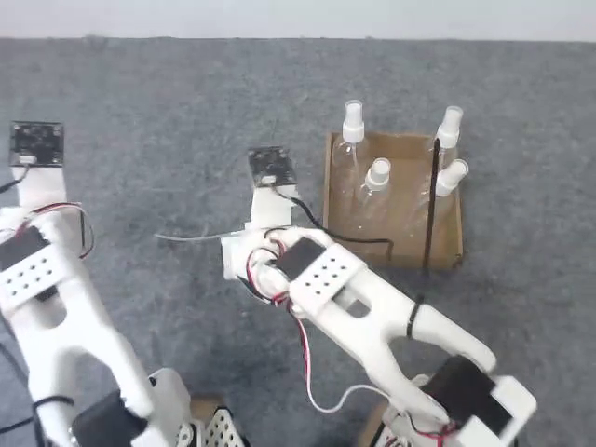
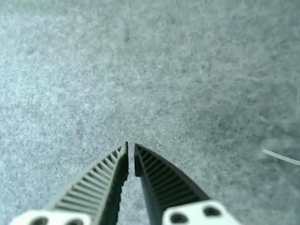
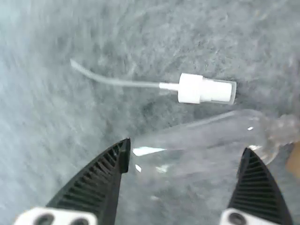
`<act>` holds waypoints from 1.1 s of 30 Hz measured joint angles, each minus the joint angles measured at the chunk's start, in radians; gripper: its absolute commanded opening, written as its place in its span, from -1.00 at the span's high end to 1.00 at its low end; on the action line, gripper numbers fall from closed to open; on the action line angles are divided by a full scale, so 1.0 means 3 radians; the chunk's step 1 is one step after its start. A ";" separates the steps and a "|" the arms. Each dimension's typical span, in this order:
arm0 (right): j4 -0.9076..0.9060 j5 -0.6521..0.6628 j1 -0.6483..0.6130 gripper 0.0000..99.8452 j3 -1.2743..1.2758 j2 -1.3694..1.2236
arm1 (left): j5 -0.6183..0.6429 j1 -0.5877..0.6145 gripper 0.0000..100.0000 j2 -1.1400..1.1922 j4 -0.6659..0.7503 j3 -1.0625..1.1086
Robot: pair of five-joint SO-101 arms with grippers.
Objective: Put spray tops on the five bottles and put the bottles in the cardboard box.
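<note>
Between wide right jaws, bottle (image 3: 201, 140) lying flat, neck toward cardboard box (image 1: 329, 186), loose spray top (image 3: 204, 89) parallel, left jaws closed

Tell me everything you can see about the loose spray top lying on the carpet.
The spray top has a white collar, a clear cap at one end and a long, thin, slightly curved tube. It looks plastic. It lies on its side on the grey carpet, beside the topless clear bottle, apparently not touching it. Nothing grips it.
</note>
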State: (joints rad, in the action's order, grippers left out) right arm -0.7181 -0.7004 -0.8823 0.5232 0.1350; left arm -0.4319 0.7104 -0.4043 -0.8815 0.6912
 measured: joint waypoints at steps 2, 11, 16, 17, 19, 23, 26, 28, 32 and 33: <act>0.0000 -0.0389 0.0000 0.39 -0.0092 -0.0051 | -0.0015 0.0000 0.97 0.0031 0.0020 0.0000; 0.0000 -0.1412 0.0000 0.39 -0.0153 -0.0082 | -0.0015 0.0000 0.97 0.0051 0.0102 0.0000; 0.0000 -0.1504 0.0000 0.39 -0.0153 -0.0082 | -0.0015 0.0000 0.97 0.0051 0.0102 0.0000; 0.0000 -0.1519 0.0000 0.39 -0.0153 -0.0082 | -0.0015 0.0000 0.97 0.0051 0.0102 0.0000; 0.0005 -0.1529 0.0026 0.39 -0.0153 -0.0148 | -0.0015 0.0000 0.97 0.0051 0.0102 0.0000; 0.0102 -0.1529 0.0179 0.39 -0.0153 -0.0455 | -0.0015 0.0000 0.97 0.0051 0.0102 0.0000; 0.0169 -0.1529 0.0281 0.39 -0.0153 -0.0604 | -0.0015 0.0000 0.97 0.0051 0.0102 0.0000; 0.0184 -0.1529 0.0286 0.39 -0.0153 -0.0629 | -0.0015 0.0000 0.97 0.0051 0.0102 0.0000; 0.0184 -0.1529 0.0261 0.39 -0.0153 -0.0629 | -0.0015 0.0000 0.97 0.0051 0.0102 0.0000; 0.0184 -0.1529 0.0266 0.39 -0.0153 -0.0629 | -0.0015 0.0000 0.97 0.0051 0.0102 0.0000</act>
State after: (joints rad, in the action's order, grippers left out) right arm -0.6628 -1.1592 -0.8025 0.4772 -0.0537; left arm -0.4365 0.7104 -0.3890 -0.8508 0.6912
